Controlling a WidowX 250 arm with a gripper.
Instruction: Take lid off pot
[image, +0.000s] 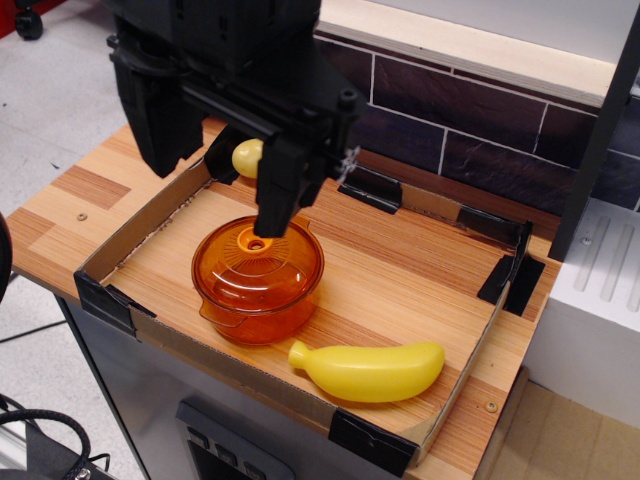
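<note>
The orange pot (255, 312) stands in the left half of a shallow cardboard-walled tray (120, 262) on the wooden table. The orange lid (285, 262) sits on the pot, with its small ring knob (256, 241) at the centre. My black gripper (216, 202) hangs over the pot from the upper left. Its right finger (278, 195) comes down with its tip still well above the knob. The broader left finger (155, 120) stands well apart to the left, so the jaws look open. Nothing is held.
A yellow toy banana (370, 370) lies in the tray in front and to the right of the pot. Another yellow toy (247, 157) sits behind the gripper at the tray's back wall. A dark brick wall (470, 110) stands behind, and a white unit (600, 290) at the right.
</note>
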